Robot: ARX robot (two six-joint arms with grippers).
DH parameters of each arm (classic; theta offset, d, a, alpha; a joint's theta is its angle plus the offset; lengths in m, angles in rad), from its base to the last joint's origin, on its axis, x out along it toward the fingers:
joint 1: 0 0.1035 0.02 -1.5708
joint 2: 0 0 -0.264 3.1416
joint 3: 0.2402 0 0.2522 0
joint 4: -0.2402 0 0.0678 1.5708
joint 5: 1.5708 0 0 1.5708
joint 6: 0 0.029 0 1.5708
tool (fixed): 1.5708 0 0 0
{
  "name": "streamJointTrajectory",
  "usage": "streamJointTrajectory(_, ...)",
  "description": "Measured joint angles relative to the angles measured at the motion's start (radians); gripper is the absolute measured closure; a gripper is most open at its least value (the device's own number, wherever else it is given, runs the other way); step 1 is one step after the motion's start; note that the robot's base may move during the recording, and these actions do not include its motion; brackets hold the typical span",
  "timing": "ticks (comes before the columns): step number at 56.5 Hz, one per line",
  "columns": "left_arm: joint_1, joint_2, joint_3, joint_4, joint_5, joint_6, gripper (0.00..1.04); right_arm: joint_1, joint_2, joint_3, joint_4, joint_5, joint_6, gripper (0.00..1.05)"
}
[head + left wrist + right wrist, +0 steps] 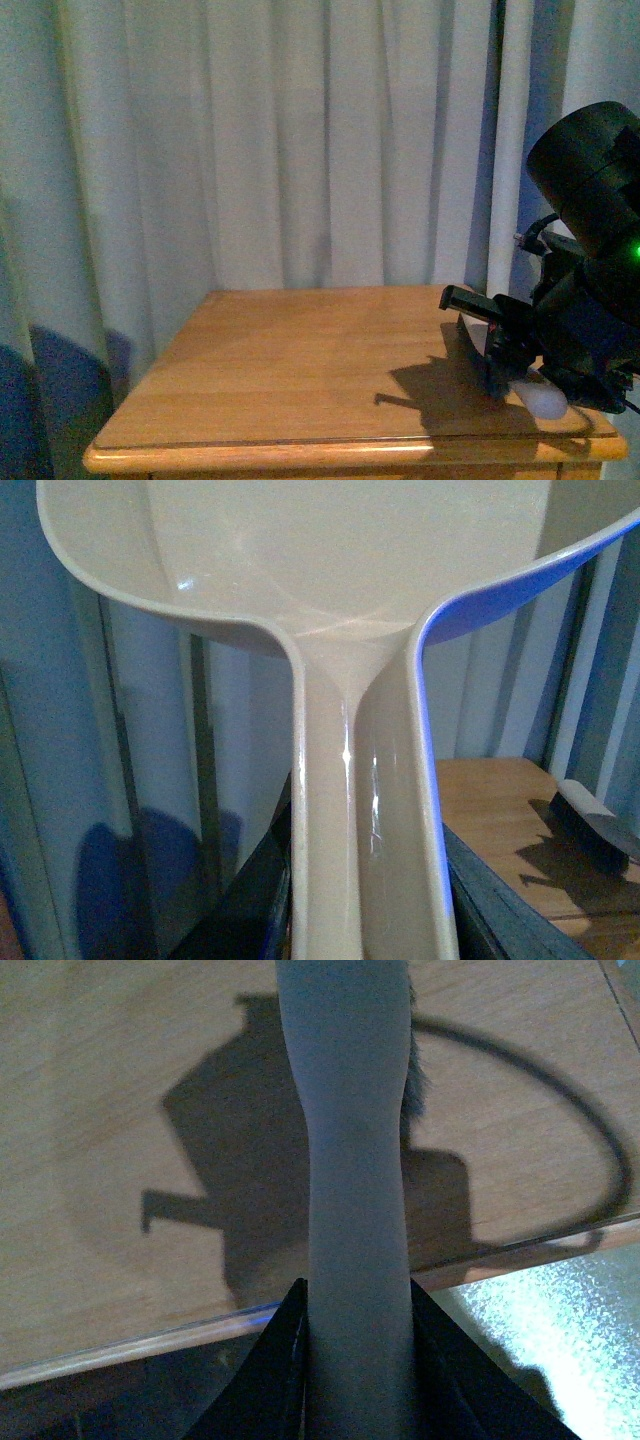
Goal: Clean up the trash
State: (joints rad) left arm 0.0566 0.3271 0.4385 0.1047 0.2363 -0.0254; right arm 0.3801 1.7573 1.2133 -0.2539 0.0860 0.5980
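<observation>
No trash shows in any view. My left gripper (368, 920) is shut on the long handle of the pale plastic dustpan (330, 570), whose scoop fills the upper part of the left wrist view and is held off the table's left side. My right gripper (357, 1300) is shut on the pale handle of the brush (355, 1160). In the front view the right gripper (512, 352) holds the brush (545, 398) low over the table's right front corner. The brush's dark bristles (592, 830) point toward the tabletop. The left arm is out of the front view.
A wooden table (300, 370) stands before pale curtains (300, 140). Its front edge (520, 1252) crosses the right wrist view, with bright floor (560, 1340) beyond it. The right arm's black body (590, 260) fills the right side, casting a shadow on the wood.
</observation>
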Motion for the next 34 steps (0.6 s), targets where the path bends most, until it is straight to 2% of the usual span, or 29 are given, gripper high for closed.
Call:
streamJointTrajectory(17, 0.000, 0.000, 0.000, 0.000, 0.000, 0.000, 0.77, -0.005, -0.026, -0.021, 0.048, 0.009, -0.020, 0.82)
streamJointTrajectory(23, 0.000, 0.000, 0.000, 0.000, 0.000, 0.000, 0.77, -0.005, -0.139, -0.117, 0.203, 0.068, -0.125, 0.82)
streamJointTrajectory(34, 0.000, 0.000, 0.000, 0.000, 0.000, 0.000, 0.77, -0.022, -0.352, -0.263, 0.400, 0.093, -0.272, 0.82)
